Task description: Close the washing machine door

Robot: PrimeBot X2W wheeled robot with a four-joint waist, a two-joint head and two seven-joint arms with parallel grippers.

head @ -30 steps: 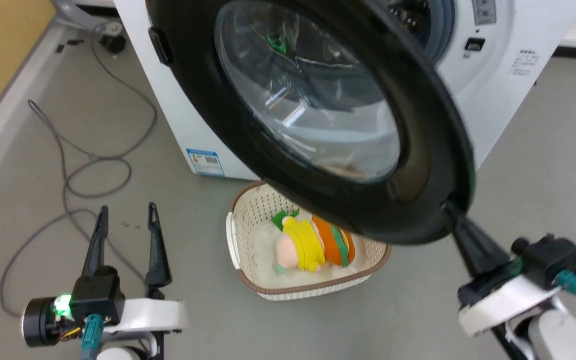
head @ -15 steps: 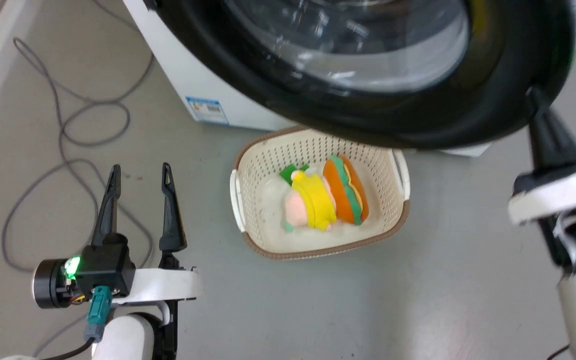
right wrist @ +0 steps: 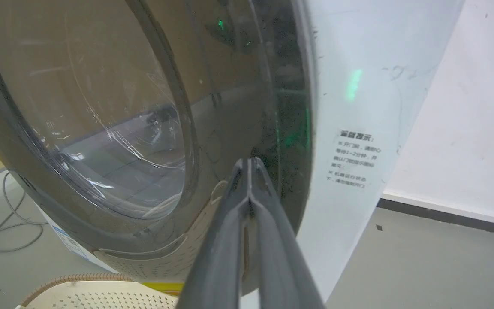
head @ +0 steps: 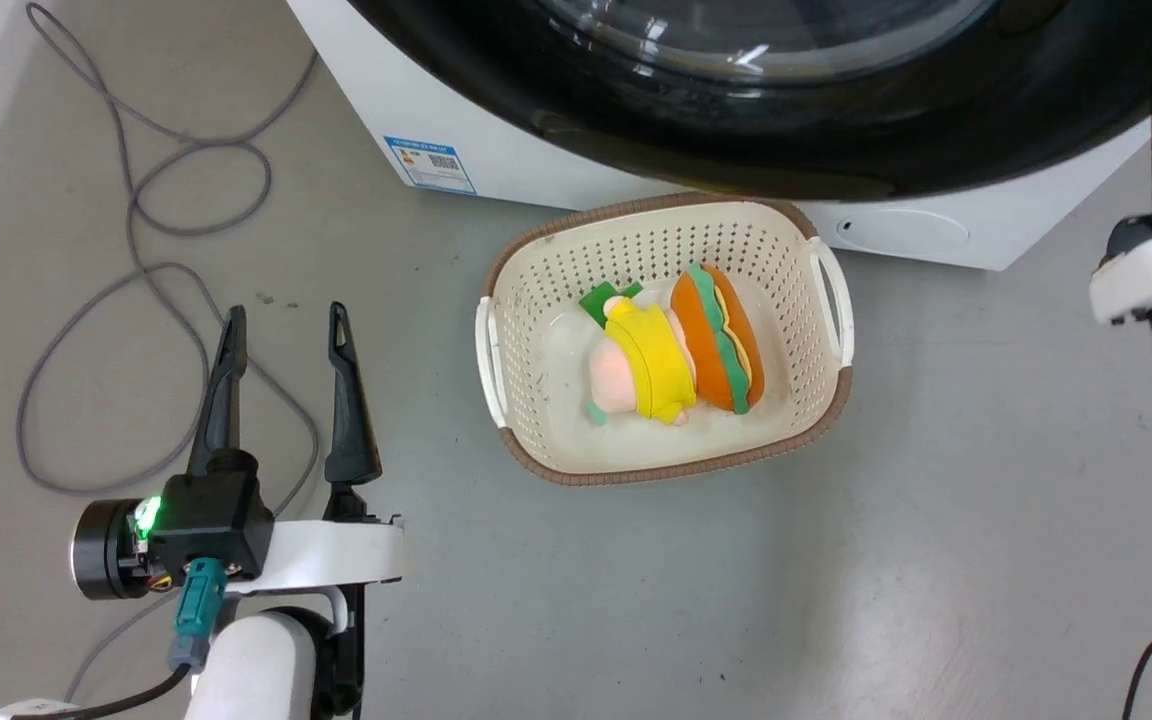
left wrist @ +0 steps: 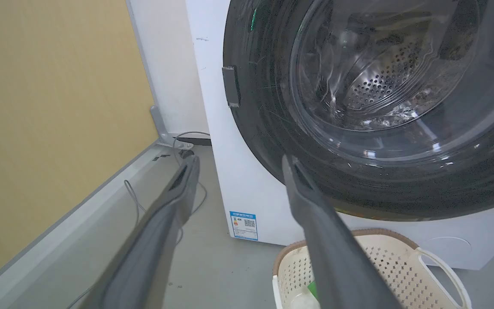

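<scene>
The right hand, clenched empty, touches the right rim of the round glossy black-rimmed glass door on the white washing machine; the left hand hovers released.

Glossy black rim, clear glass window on washing machine door; basket cream perforated plastic; floor smooth matt grey.

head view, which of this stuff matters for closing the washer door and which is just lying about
For the job: washing machine door; washing machine; right gripper, shut, tips at the door's rim.
Lying about: basket holding plush toys; grey cable on the floor; left gripper, open, holding nothing.
</scene>
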